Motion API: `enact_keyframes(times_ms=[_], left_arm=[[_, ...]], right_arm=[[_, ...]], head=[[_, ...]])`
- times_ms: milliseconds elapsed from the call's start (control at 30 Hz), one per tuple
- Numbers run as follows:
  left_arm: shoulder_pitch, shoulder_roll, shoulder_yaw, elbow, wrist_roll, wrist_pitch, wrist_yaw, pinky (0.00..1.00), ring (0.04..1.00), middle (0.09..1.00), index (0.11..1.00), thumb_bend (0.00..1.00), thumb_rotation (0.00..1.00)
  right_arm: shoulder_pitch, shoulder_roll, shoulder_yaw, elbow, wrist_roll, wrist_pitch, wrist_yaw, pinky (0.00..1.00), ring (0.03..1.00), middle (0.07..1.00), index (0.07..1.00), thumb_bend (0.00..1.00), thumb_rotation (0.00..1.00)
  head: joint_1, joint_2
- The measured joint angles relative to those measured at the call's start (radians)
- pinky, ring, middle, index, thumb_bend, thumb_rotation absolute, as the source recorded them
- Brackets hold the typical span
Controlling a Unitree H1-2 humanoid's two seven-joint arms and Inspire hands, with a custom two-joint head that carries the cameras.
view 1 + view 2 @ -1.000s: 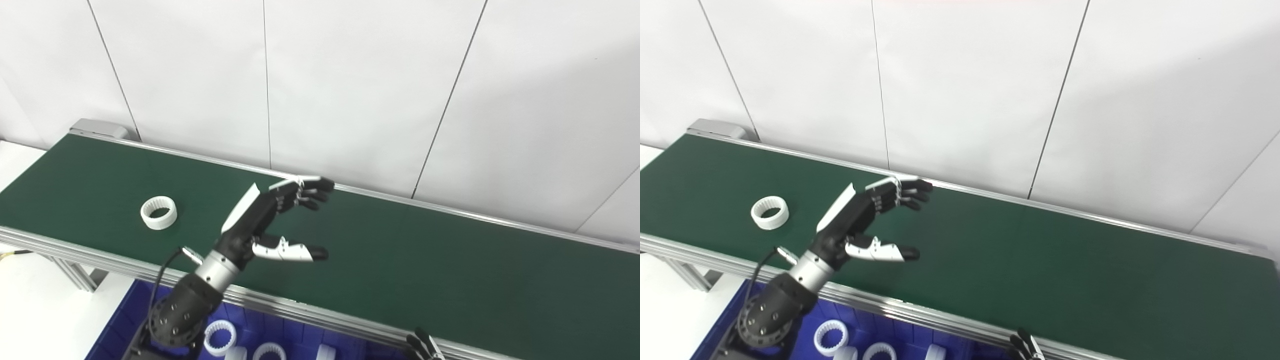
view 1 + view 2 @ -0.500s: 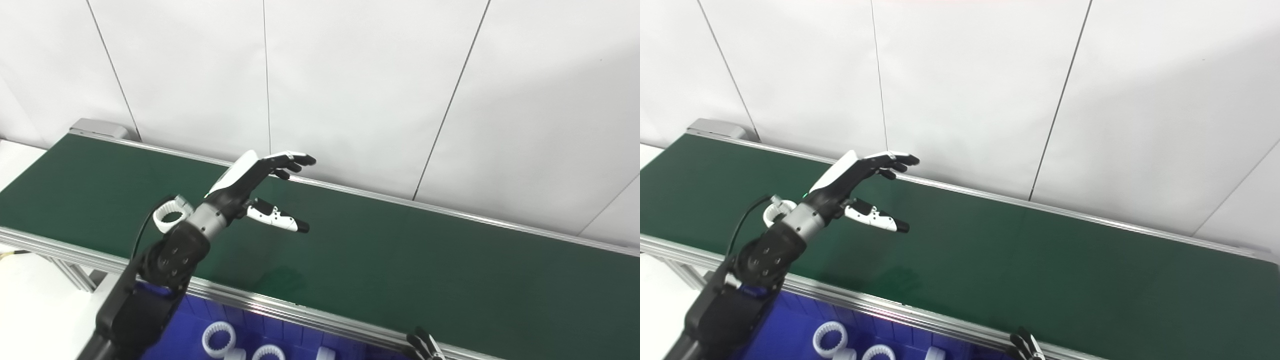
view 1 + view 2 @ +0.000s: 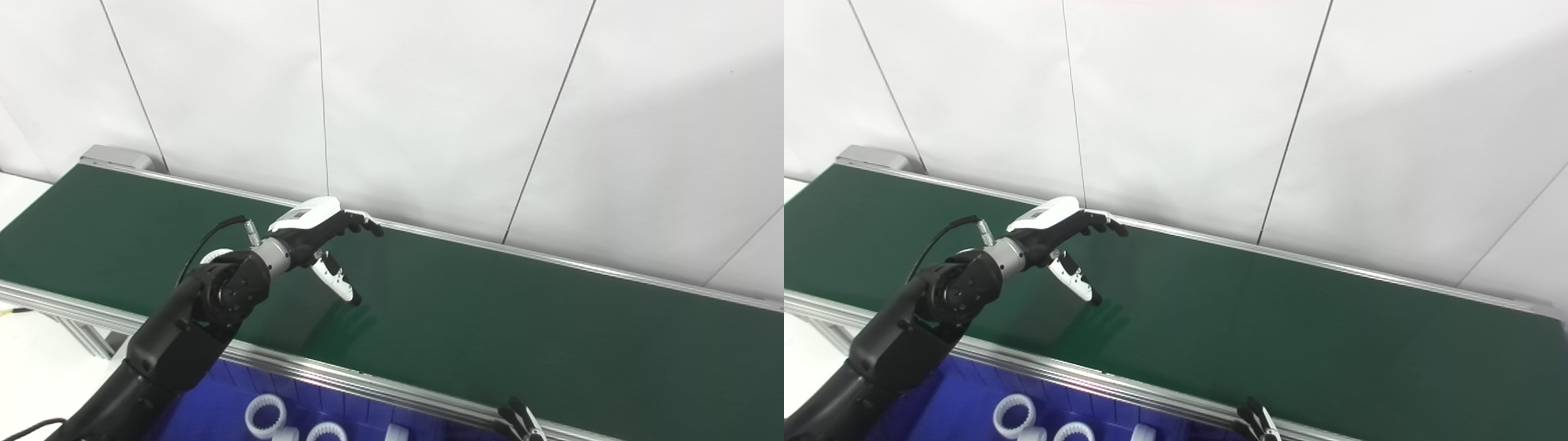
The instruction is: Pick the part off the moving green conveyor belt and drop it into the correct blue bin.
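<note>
The white toothed ring (image 3: 212,253) lies on the green conveyor belt (image 3: 490,318), left of centre. My left forearm covers most of it, so only a sliver shows. My left hand (image 3: 318,236) hovers over the belt just right of the ring, palm down, open and holding nothing. Its thumb (image 3: 337,283) points down close to the belt surface. Of my right hand (image 3: 519,425) only dark fingertips show at the bottom edge, below the belt's near rail. The blue bin (image 3: 208,404) sits under the near rail at the lower left.
Several white toothed rings (image 3: 266,416) lie in the blue bin. An aluminium rail (image 3: 380,386) runs along the belt's near edge. A white panelled wall (image 3: 429,110) stands right behind the far rail. The belt's grey end cap (image 3: 116,157) is at the far left.
The ring has ridden rightward on the belt and slipped behind my left forearm. My left hand rose, rolled palm down and dropped its thumb toward the belt.
</note>
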Motion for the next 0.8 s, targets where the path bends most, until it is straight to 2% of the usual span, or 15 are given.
enact_keyframes(times_ms=[167, 267, 500, 800], left_arm=[[-0.001, 0.014, -0.025, 0.015, 0.057, -0.001, 0.0, 0.85, 0.836, 0.838, 0.759, 0.88, 0.0], [-0.015, 0.018, -0.043, 0.034, 0.087, -0.002, -0.01, 0.84, 0.835, 0.837, 0.76, 0.87, 0.0], [-0.026, 0.02, -0.073, 0.039, 0.125, -0.004, -0.036, 0.84, 0.854, 0.847, 0.752, 0.88, 0.0], [-0.033, 0.02, -0.083, 0.068, 0.156, -0.008, -0.04, 0.84, 0.856, 0.841, 0.744, 0.87, 0.0]], right_arm=[[0.002, 0.001, 0.0, -0.001, 0.001, 0.0, 0.0, 0.76, 0.836, 0.883, 0.925, 0.44, 0.61], [0.003, 0.001, 0.001, -0.001, 0.0, 0.0, 0.0, 0.75, 0.831, 0.881, 0.925, 0.42, 0.59], [0.005, 0.002, 0.001, -0.002, 0.001, 0.0, 0.0, 0.75, 0.831, 0.878, 0.922, 0.44, 0.59], [0.005, 0.001, 0.001, -0.002, -0.004, 0.0, 0.0, 0.75, 0.83, 0.883, 0.925, 0.43, 0.59]], head=[[-0.002, 0.002], [-0.003, 0.005], [-0.003, 0.005], [-0.005, 0.005]])
